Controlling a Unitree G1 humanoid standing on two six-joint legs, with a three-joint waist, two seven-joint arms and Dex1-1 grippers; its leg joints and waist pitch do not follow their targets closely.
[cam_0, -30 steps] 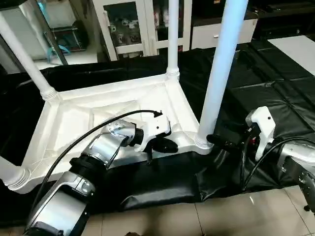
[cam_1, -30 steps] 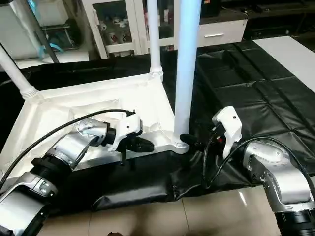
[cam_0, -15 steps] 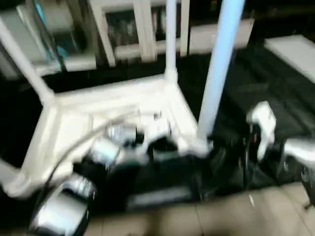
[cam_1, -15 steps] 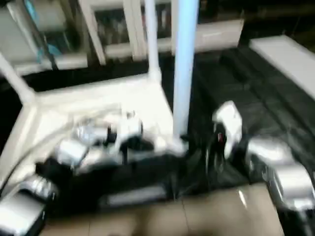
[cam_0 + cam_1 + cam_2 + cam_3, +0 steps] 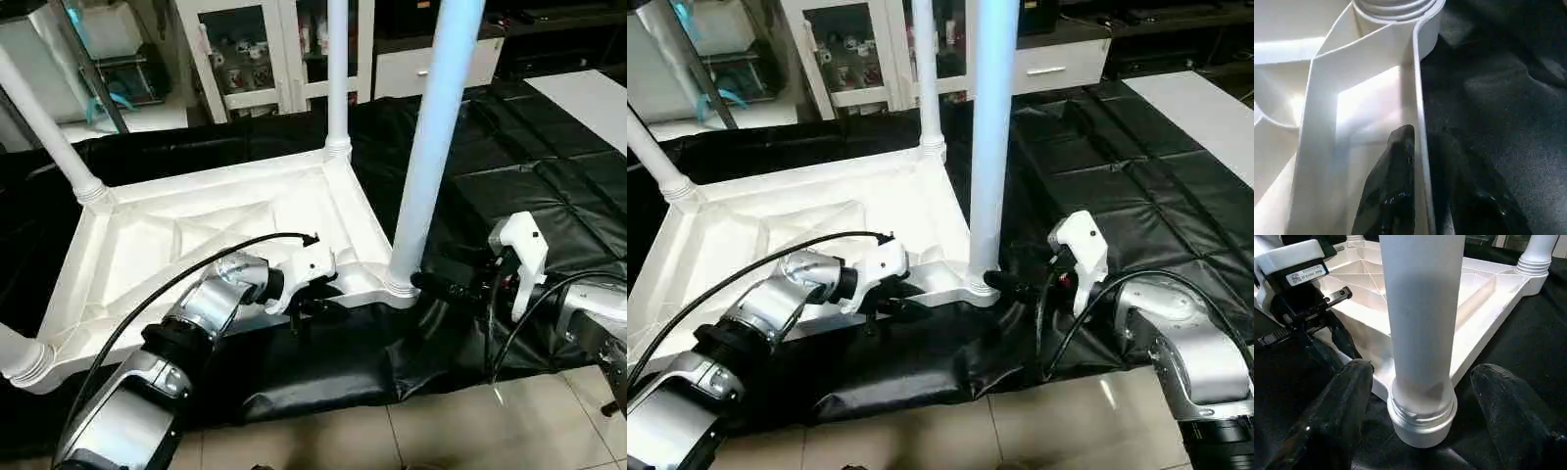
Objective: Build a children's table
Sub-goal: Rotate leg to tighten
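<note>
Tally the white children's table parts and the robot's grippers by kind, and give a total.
Tabletop: 1
Legs: 4 (far-left leg, far-right leg, near-right leg, near-left leg)
Grippers: 2 (left gripper, right gripper)
Total: 7

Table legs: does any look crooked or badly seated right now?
The far-left leg stands straight in its corner socket, and the far-right leg and the near-right leg stand about upright. The near-left leg is cut off by the frame. The tabletop looks undamaged.
</note>
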